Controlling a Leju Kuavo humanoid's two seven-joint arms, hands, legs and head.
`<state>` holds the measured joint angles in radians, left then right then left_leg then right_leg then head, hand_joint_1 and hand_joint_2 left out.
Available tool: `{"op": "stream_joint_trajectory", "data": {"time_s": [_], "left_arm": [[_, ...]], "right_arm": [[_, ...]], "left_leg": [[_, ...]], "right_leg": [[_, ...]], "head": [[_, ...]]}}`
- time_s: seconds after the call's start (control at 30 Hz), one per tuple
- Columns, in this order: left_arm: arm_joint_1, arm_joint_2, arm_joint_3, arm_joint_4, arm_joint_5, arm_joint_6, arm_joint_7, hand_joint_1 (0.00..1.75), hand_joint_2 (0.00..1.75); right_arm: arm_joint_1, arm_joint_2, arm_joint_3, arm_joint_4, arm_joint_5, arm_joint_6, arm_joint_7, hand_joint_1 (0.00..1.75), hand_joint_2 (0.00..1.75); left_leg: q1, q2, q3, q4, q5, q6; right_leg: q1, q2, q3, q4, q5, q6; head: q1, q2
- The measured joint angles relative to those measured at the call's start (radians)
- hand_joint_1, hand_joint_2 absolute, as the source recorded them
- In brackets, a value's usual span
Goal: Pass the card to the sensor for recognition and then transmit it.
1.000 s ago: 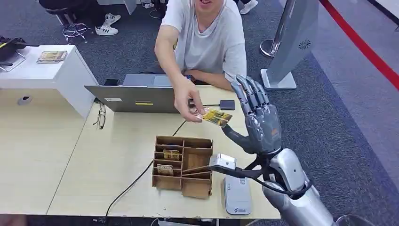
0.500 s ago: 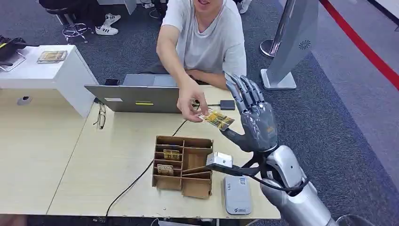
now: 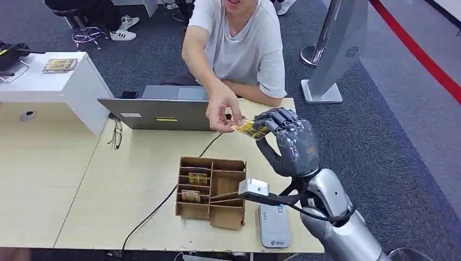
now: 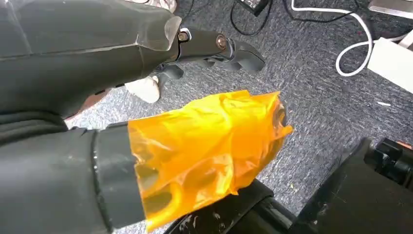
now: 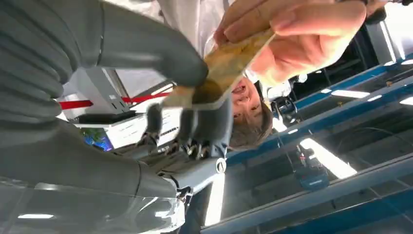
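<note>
Here the right hand (image 3: pixel 291 142) is raised above the far right part of the light wooden desk (image 3: pixel 98 185), its fingers (image 3: pixel 272 117) curled over onto the yellow-patterned card (image 3: pixel 249 129); in the right wrist view the thumb (image 5: pixel 160 58) presses one face of the card (image 5: pixel 219 73) and the dark fingers the other, so the card is pinched between them. The person's hand (image 3: pixel 222 111) grips the same card at its opposite end, thumb and fingertips on it; the person in a pale grey T-shirt (image 3: pixel 244 43) leans across from the far side of the desk. The card hangs in the air between the two hands, above the desk, just beside the open laptop (image 3: pixel 157 111). Nearer the robot, a cardboard organiser (image 3: pixel 212 191) with several compartments stands on the desk, two small yellowish cards lying in its left compartments; a grey card reader (image 3: pixel 273 225) lies flat near the desk's front edge, just right of the organiser. A black cable (image 3: pixel 163 204) runs across the desk past the organiser. The left hand (image 4: pixel 214 46) hangs over dark carpet; its dark fingers are open with nothing held, and a crumpled orange film (image 4: pixel 204 146) sits beside them.
</note>
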<state>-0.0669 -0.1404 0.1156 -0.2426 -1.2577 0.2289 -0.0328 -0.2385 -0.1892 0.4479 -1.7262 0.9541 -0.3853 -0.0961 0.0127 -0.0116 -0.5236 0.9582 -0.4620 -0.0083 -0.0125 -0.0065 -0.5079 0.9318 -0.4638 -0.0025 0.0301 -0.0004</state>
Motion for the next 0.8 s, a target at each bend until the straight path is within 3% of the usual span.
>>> {"op": "stream_joint_trajectory", "data": {"time_s": [0.8], "left_arm": [[0.011,0.008,-0.064,-0.001,0.055,0.005,0.010,0.00,0.00]], "right_arm": [[0.020,0.000,0.010,-0.001,-0.089,0.043,-0.039,1.75,1.75]], "left_leg": [[0.000,0.000,0.000,0.000,0.000,0.000]], "right_leg": [[0.000,0.000,-0.001,0.000,0.000,0.000]], "head": [[0.000,0.000]]}}
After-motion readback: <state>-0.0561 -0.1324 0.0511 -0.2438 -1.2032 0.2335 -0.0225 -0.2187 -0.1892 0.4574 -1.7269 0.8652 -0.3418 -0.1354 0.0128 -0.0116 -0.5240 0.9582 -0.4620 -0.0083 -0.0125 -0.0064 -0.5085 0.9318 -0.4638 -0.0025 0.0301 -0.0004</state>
